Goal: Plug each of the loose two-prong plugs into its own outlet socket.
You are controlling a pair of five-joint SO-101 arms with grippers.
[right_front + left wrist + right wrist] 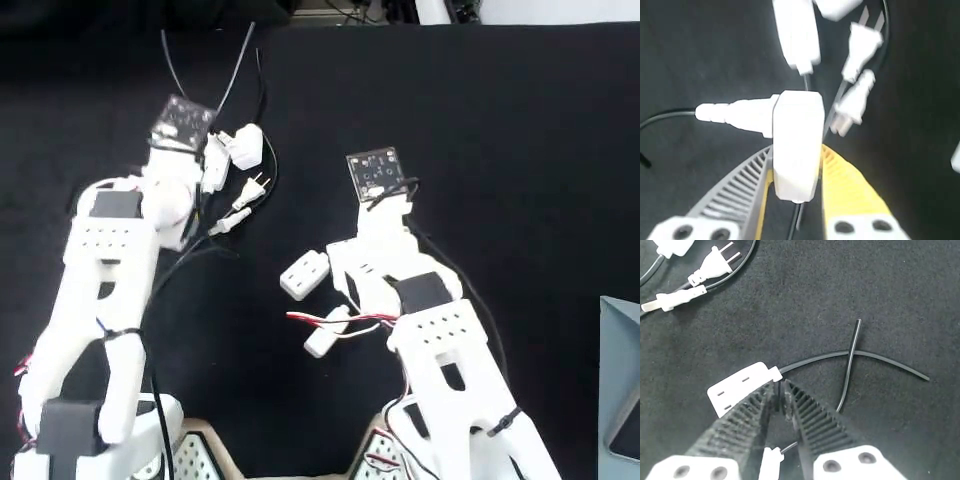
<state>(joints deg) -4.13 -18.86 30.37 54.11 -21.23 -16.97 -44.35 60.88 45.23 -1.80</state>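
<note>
My left gripper [797, 150] is shut on a white outlet socket [797, 125] that has a white plug [732, 112] pushed into its side; the grey and yellow fingers [840, 175] clamp its two flanks. Just past it lie a second white socket [795, 32] and two loose two-prong plugs [862, 47] [852, 107]. From above, those plugs [250, 190] [226, 222] lie beside the left gripper [212, 170]. My right gripper [781, 386] is shut, its tips above the cable end of another white socket [742, 385]. Another white socket [325, 335] lies by the right arm.
Black cables [855, 357] cross on the black cloth beyond the right gripper. More thin cables [235, 70] run toward the table's back. A grey container [620, 370] stands at the right edge. The back right part of the cloth [530, 150] holds nothing.
</note>
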